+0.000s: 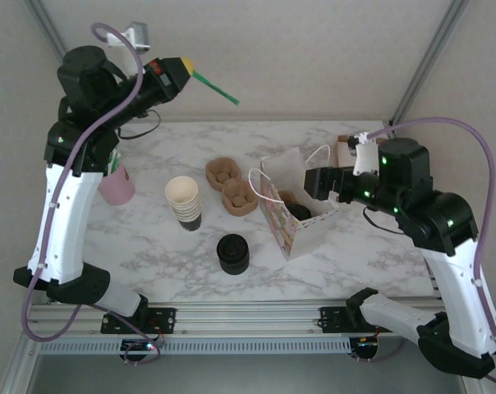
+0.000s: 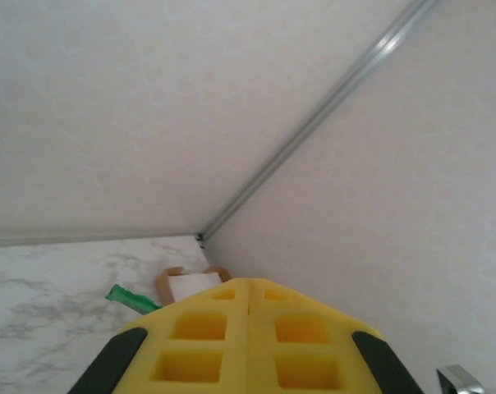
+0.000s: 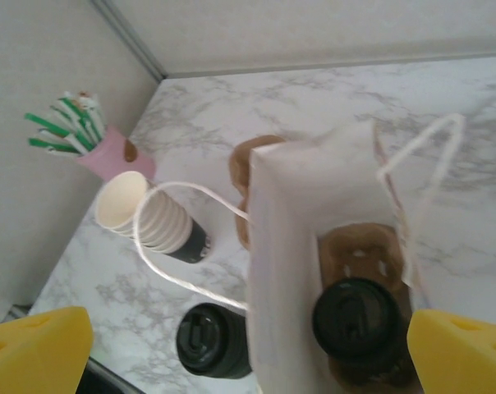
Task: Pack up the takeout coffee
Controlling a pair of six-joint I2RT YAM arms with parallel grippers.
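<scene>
Looking down from the top camera, we find the takeout coffee [image 1: 299, 213] standing inside the paper bag [image 1: 277, 217] right of the table's [image 1: 149, 246] middle, its black lid visible through the open mouth. The right gripper [image 1: 318, 189] hovers at the bag's right rim, and from here we cannot tell its finger spread. The left gripper [image 1: 186, 66] is raised high at the far left, pinching a green stick [image 1: 218, 88] that juts out to the right in the air. On the marble we see a pink cup [image 1: 117, 186] at the left, a stack of cream cups [image 1: 183, 201] right of it, two brown carriers [image 1: 230, 185] just left of the bag, and a stack of black lids [image 1: 232, 253] nearer to us. Through the left wrist camera, we see the left gripper's [image 2: 248, 289] yellow fingers [image 2: 203, 328] pressed together, the green stick [image 2: 131, 299] poking out on their left, and a cardboard box [image 2: 189, 283] in the far corner. Through the right wrist camera, we see the right gripper [image 3: 248, 349] spread wide, its yellow fingers [image 3: 34, 345] at opposite edges with the paper bag [image 3: 289, 246] between them. The takeout coffee [image 3: 356, 318] sits on a brown tray [image 3: 355, 250] at the bag's bottom. Left of the bag lie the stack of black lids [image 3: 211, 341], the stack of cream cups [image 3: 145, 213], and the pink cup [image 3: 117, 160], which holds more sticks.
</scene>
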